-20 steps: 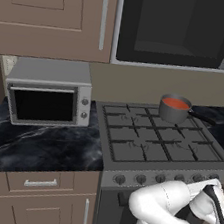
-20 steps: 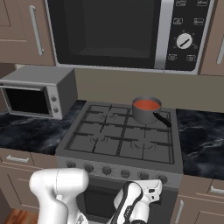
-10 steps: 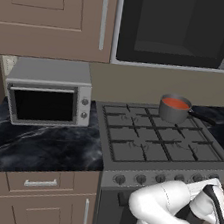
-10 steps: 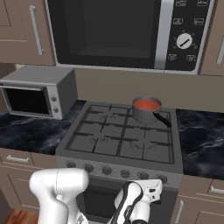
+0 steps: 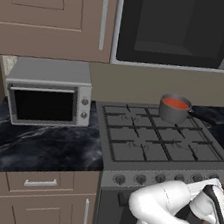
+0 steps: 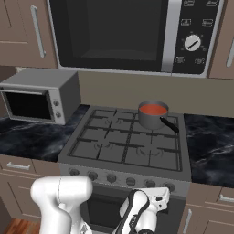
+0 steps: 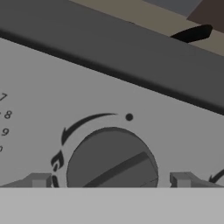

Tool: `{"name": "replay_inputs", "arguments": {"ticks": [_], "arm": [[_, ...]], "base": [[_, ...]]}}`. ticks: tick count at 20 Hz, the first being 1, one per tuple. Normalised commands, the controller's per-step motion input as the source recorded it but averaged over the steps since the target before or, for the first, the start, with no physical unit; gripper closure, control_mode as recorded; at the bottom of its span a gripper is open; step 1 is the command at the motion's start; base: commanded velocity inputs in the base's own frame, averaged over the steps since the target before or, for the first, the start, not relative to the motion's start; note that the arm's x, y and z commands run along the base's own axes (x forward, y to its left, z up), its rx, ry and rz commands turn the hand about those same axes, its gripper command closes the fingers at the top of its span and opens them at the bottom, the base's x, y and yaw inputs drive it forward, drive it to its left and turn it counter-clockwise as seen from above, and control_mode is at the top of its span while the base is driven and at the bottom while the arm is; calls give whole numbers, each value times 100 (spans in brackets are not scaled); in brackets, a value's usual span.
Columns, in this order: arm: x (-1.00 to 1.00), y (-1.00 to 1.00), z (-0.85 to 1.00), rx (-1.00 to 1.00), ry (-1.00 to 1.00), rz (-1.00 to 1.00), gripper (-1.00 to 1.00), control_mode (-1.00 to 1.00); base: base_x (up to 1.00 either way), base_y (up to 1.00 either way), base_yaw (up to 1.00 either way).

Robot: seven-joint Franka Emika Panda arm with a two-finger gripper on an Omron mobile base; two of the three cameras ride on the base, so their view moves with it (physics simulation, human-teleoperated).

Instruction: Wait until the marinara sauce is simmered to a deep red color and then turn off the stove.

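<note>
The marinara sauce (image 5: 176,103) (image 6: 153,109) is a smooth orange-red disc in a grey saucepan (image 5: 173,113) (image 6: 151,119) on the back right burner of the stove (image 5: 154,145) (image 6: 128,146). My gripper (image 7: 110,179) (image 6: 161,194) (image 5: 212,193) is low at the stove's front panel, right of centre. It is open, and its two fingertips (image 7: 39,179) stand either side of a round dark knob (image 7: 111,159) without closing on it. The knob's ridge lies slanted, and a dot and a curved arrow are printed on the panel above it.
A silver toaster oven (image 5: 48,92) (image 6: 39,96) stands on the dark marble counter (image 5: 39,144) left of the stove. A black-windowed microwave (image 5: 181,30) (image 6: 128,34) hangs above. A row of knobs (image 5: 141,178) (image 6: 111,178) lines the stove front, with cabinet drawers (image 5: 41,182) at both sides.
</note>
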Motion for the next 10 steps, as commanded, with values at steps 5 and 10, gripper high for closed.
{"name": "replay_inputs", "arguments": {"ticks": [5,10], "arm": [[0,0,0,0,0,0,-100,-100],[0,0,0,0,0,0,100,-100]], "base": [[0,0,0],[0,0,0]]}}
